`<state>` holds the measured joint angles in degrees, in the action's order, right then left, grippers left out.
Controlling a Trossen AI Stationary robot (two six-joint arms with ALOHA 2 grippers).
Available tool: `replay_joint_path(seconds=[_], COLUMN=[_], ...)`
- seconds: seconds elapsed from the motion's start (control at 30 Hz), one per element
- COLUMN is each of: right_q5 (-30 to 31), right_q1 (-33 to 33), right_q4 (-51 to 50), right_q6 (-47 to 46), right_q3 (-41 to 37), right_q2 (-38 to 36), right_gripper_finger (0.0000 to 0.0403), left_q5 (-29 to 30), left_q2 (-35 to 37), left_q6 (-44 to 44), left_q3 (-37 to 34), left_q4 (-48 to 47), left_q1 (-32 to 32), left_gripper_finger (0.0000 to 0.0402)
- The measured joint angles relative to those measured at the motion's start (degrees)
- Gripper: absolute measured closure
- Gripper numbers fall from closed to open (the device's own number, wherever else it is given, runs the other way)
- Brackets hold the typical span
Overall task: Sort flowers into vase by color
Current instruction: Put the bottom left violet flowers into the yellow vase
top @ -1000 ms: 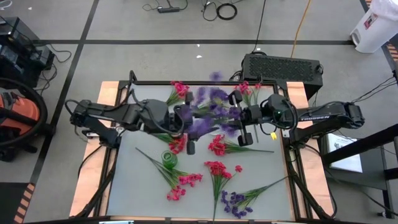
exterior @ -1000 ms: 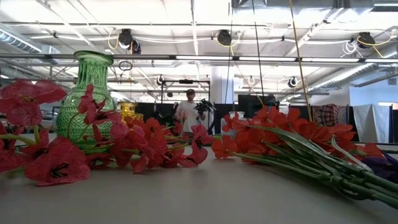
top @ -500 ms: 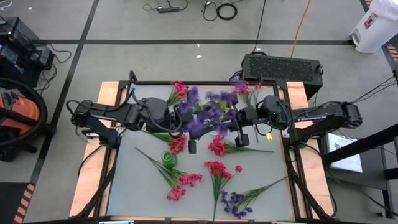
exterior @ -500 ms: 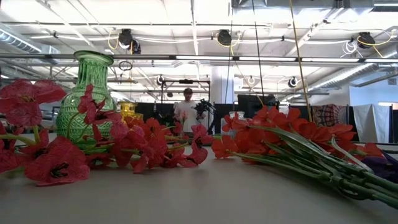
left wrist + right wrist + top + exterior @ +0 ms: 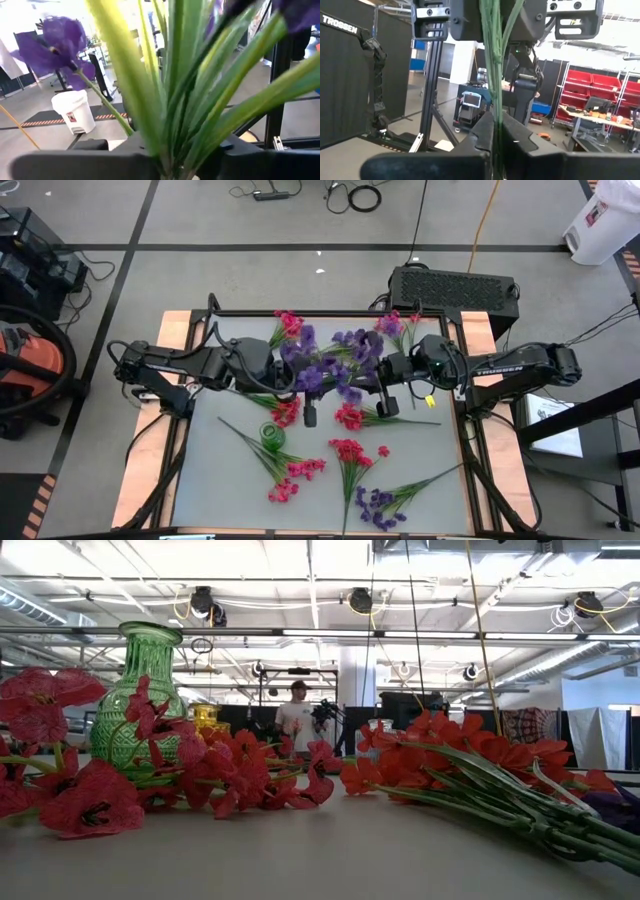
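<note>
Since the earlier high view, the purple sprigs [image 5: 335,360] are drawn lower and tighter between the two grippers, no longer fanned toward the rear rail. They are held in the air behind the green vase [image 5: 272,434], which stands upright on the table [image 5: 210,470].

The left gripper [image 5: 290,372] is stretched in level from the vase's left rear, and its fingers are seen closing around the green stems [image 5: 175,100] that fill its wrist view. The right gripper [image 5: 383,370] faces it from the opposite side, fingers pressed together on the thin stems [image 5: 494,75].

Pink-red sprigs [image 5: 345,450] are scattered around the vase, with another purple sprig [image 5: 378,502] lying at its front right. A person [image 5: 297,715] is visible far behind the vase in the low view.
</note>
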<state>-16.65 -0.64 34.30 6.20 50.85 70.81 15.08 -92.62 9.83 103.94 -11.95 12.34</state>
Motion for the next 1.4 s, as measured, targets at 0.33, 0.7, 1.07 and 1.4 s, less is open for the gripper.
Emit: replay_joint_path(seconds=[0.33,0.7,1.07,1.4], right_q5=[0.2,8.0,8.1,7.9], right_q1=[0.0,0.0,0.0,0.0], right_q4=[-1.8,-11.7,-34.6,-47.1], right_q6=[1.2,5.9,4.6,4.9], right_q3=[0.0,0.0,0.0,0.0], right_q2=[0.0,-4.3,-14.4,-24.5], right_gripper_finger=[0.0377,0.0268,0.022,0.022], left_q5=[2.5,14.8,23.0,27.8], left_q2=[0.1,4.1,8.5,16.0], left_q6=[2.8,2.0,-9.1,-10.5], left_q3=[0.0,0.0,0.0,-4.7], left_q4=[-2.3,-13.9,-31.7,-35.6], left_q1=[0.1,2.9,5.3,7.7], left_gripper_finger=[0.0389,0.0389,0.0389,0.0389])
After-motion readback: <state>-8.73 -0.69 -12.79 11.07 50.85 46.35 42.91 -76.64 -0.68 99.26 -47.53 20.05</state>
